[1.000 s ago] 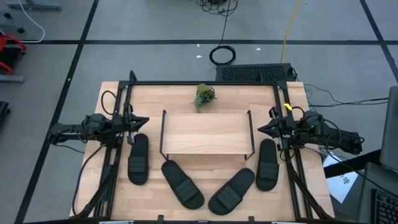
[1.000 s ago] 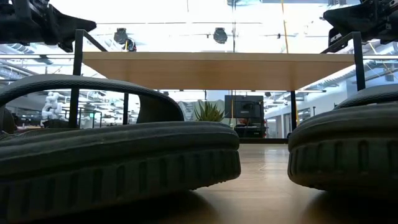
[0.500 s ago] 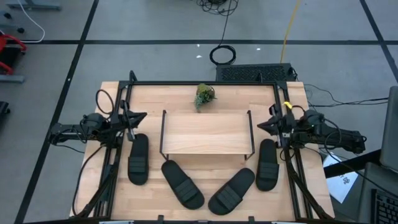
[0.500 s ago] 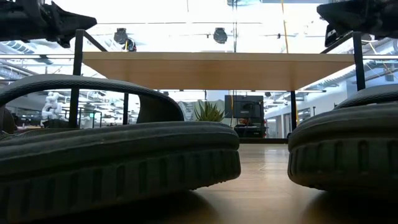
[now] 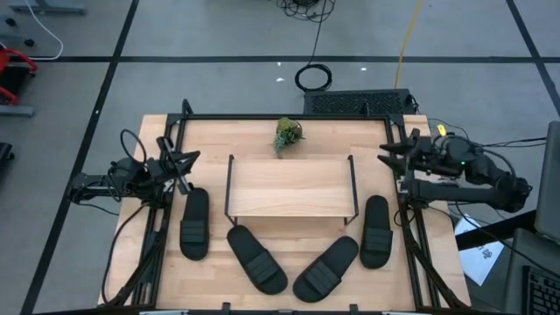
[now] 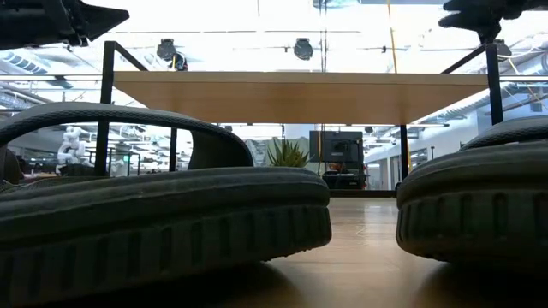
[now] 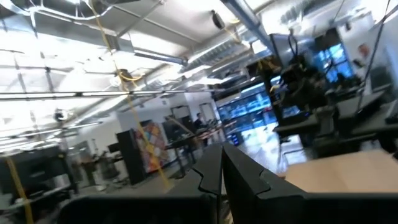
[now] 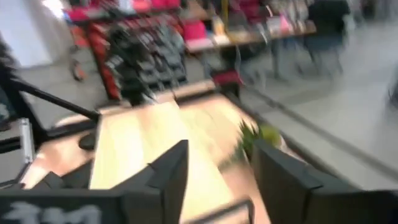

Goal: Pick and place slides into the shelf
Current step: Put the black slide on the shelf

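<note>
Four black slides lie sole-down on the wooden table, near the shelf's front: one at the left [image 5: 194,224], two angled in the middle [image 5: 256,258] [image 5: 326,269], one at the right [image 5: 376,230]. The low wooden shelf [image 5: 291,186] stands on thin black legs at the table's middle, its single board bare. My left gripper [image 5: 190,158] [image 7: 221,177] hovers shut, left of the shelf and above the left slide's far end. My right gripper [image 5: 385,152] [image 8: 217,177] hovers open to the right of the shelf, nothing between its fingers.
A small potted plant [image 5: 288,134] stands behind the shelf. Black frame rails [image 5: 289,118] run along the table's far, left and right sides. In the low view two slides [image 6: 163,222] [image 6: 475,210] fill the foreground below the shelf board [image 6: 300,90].
Both grippers have risen and drawn back from the shelf's sides toward the far edge, the right one more. My right gripper's fingers have spread apart; my left gripper stays shut. The slides and shelf have kept still.
</note>
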Motion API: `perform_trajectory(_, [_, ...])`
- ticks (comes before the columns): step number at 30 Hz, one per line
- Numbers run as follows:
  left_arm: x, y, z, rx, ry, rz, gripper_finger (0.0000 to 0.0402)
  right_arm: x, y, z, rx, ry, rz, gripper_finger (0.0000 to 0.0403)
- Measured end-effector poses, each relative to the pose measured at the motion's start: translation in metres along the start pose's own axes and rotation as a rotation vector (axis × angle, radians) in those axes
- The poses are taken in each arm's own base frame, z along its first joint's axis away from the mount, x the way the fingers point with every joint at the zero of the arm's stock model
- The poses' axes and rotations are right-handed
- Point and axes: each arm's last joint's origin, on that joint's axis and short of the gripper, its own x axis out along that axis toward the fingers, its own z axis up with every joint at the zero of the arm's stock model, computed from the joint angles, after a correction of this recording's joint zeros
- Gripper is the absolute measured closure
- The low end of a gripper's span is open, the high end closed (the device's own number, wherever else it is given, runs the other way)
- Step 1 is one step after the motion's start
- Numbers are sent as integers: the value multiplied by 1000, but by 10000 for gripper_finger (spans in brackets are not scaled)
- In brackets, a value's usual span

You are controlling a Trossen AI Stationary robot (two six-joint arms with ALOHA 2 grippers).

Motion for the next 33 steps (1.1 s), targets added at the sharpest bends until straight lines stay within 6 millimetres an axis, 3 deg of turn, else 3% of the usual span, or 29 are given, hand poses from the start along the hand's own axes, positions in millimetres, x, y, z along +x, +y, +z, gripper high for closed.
perform_trajectory(4, [0,-1,-3,28,30,-9,380,8,0,0,81,221,-106,198])
perform_trajectory(10, [0,-2,-4,17,38,-13,380,25,5,-8,73,591,-113,186])
perform_trajectory(19, [0,-2,-4,17,41,-15,380,29,11,-19,139,924,58,186])
perform_trajectory(23, [0,-2,-4,19,44,-17,380,25,10,-23,164,981,35,186])
perform_trajectory(26, [0,-2,-4,19,45,-17,380,29,13,-27,191,972,120,186])
perform_trajectory(33, [0,-2,-4,17,47,-17,380,40,13,-55,287,1054,194,189])
